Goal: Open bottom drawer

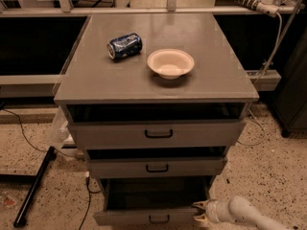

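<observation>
The bottom drawer [144,216] is the lowest of three grey drawers in a grey cabinet. It stands pulled well out, its dark inside showing, with its small black loop handle [159,219] at the picture's lower edge. My gripper [199,212] is at the drawer front's right corner, on the end of a white arm [242,212] that comes in from the lower right. Its pale fingers point left and touch the corner.
The middle drawer [156,167] and top drawer [157,134] stand slightly out. On the cabinet top [216,75] lie a blue can [124,45] on its side and a cream bowl [170,63]. A black pole [33,188] and cables lie on the speckled floor at left.
</observation>
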{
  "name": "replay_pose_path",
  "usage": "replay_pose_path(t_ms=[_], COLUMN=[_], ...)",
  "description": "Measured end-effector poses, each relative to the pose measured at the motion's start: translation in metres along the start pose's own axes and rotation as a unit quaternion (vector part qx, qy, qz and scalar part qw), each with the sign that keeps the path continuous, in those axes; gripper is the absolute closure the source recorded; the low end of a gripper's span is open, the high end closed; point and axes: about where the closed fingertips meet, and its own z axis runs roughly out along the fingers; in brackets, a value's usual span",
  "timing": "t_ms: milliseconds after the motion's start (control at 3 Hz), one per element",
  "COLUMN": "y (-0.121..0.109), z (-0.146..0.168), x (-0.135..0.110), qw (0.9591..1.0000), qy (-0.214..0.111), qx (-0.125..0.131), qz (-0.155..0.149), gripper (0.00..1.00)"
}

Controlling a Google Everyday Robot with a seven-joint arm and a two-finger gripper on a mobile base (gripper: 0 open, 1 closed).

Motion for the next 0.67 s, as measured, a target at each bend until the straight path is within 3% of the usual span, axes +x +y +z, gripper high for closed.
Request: replay_pose_path(t_ms=[667], y=[-0.0003], z=[0.0011], x=[-0.0018], qw=[1.0], qy=[0.0], qx=[0.0], qz=[0.0], gripper=[0.35])
